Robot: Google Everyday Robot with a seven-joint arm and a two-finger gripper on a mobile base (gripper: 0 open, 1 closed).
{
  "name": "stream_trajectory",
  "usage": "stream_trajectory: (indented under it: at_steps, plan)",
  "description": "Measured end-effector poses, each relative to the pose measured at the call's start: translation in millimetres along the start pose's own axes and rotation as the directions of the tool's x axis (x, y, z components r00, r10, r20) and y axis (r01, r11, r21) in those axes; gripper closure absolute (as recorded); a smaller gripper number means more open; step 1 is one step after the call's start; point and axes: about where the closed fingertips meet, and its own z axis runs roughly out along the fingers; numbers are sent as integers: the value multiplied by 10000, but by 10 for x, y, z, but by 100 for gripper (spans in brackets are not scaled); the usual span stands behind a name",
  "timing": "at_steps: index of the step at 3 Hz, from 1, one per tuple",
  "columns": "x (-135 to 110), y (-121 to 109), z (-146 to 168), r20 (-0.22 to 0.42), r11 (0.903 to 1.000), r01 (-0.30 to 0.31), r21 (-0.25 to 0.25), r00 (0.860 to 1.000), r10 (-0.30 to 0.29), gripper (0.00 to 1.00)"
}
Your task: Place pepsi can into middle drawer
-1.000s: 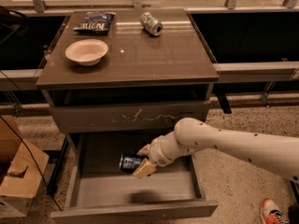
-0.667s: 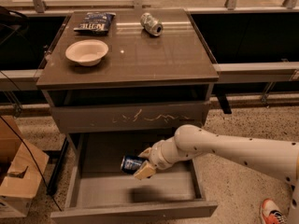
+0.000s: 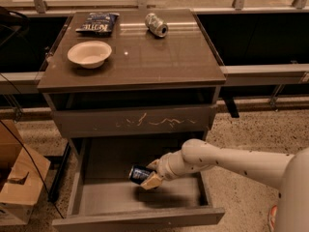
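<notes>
We are looking at the gripper (image 3: 148, 174) reaching into the open middle drawer (image 3: 108, 199), and it is releasing the pepsi can (image 3: 137, 173) from between its two pale fingers (image 3: 151, 181). The can is lying on its side, its silver end pointing left, and it is low over the drawer's grey floor with a dark shadow spreading beneath it. We are not able to tell whether the can is touching the floor. The fingers are covering the can's right half, so its lettering is hard for us to read.

The white arm (image 3: 227, 159) is coming in from the right, and its bulky lower part is being cut off by the frame's right edge. The back of the drawer is sitting in deep shadow under the scratched drawer front (image 3: 133, 122), so we are not making out its rear wall.

On the counter (image 3: 164, 64) above, a pale bowl (image 3: 89, 53), a dark blue chip bag (image 3: 98, 23) and a silvery can (image 3: 156, 24) are lying well apart from each other. At the left, a cardboard box (image 3: 19, 178) is being cropped by the edge.
</notes>
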Motion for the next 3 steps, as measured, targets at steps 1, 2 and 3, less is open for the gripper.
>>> stream_trajectory:
  at_steps: [1, 2, 3]
  plan:
    - [333, -98, 165, 152, 9985, -424, -335, 9990, 429, 35]
    - [358, -102, 210, 186, 9981, -481, -397, 9986, 488, 12]
    - [358, -102, 210, 186, 9981, -481, -398, 9986, 488, 0]
